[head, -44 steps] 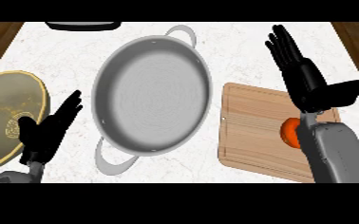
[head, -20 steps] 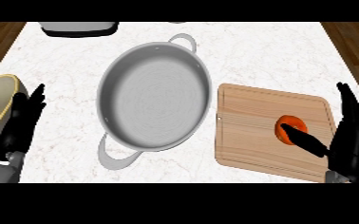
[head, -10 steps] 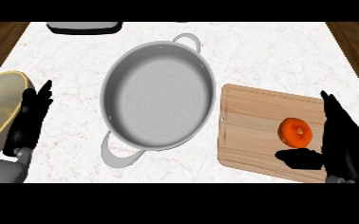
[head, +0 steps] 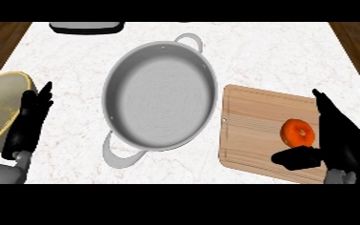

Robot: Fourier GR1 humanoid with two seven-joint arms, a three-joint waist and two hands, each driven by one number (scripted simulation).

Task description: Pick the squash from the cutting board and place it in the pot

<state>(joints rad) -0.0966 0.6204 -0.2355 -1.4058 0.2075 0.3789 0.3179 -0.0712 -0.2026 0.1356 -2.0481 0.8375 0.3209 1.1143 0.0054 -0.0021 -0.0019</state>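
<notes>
Bracketing the squash [head: 298, 132] on the cutting board [head: 253, 124], right hand [head: 336, 133] spread wide, thumb just under it.

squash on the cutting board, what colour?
Orange, with a darker dimple at its centre. The squash shows best in the head view, lying on the light wooden cutting board.

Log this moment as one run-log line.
phase: pre-grasp | right hand: open, beside squash on cutting board | pot: empty | left hand: open, resting at left edge
</notes>
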